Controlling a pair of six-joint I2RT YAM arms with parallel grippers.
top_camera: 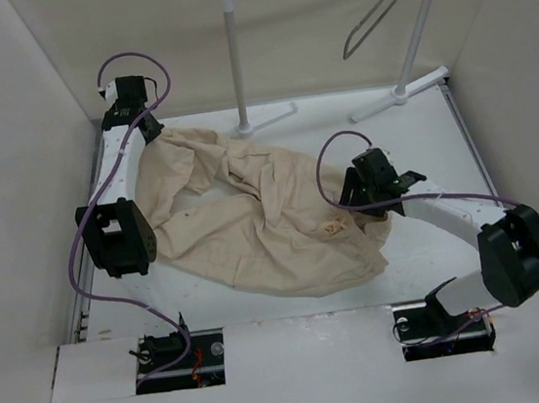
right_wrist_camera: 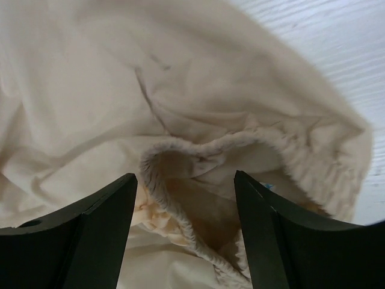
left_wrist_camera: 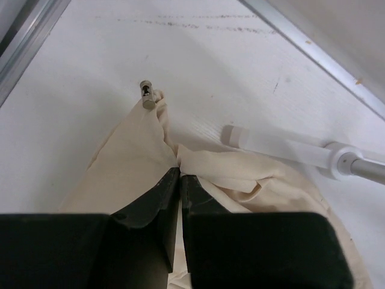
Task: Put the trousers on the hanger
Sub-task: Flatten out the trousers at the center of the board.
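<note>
The cream trousers point(top_camera: 252, 218) lie crumpled across the middle of the table. My left gripper point(top_camera: 150, 128) is at their far left end, shut on a pinched fold of the trousers point(left_wrist_camera: 138, 156); a drawstring toggle point(left_wrist_camera: 147, 95) pokes out beyond it. My right gripper point(top_camera: 355, 191) is open just above the elastic waistband point(right_wrist_camera: 210, 150), which gapes between its fingers point(right_wrist_camera: 102, 223). The grey wire hanger point(top_camera: 379, 11) hangs from the rack bar at the back right, apart from both grippers.
The white tubular rack point(top_camera: 235, 58) stands at the back, its feet point(top_camera: 399, 95) on the table; one foot tube point(left_wrist_camera: 283, 144) lies close to the left gripper. Walls close in on the left, right and back.
</note>
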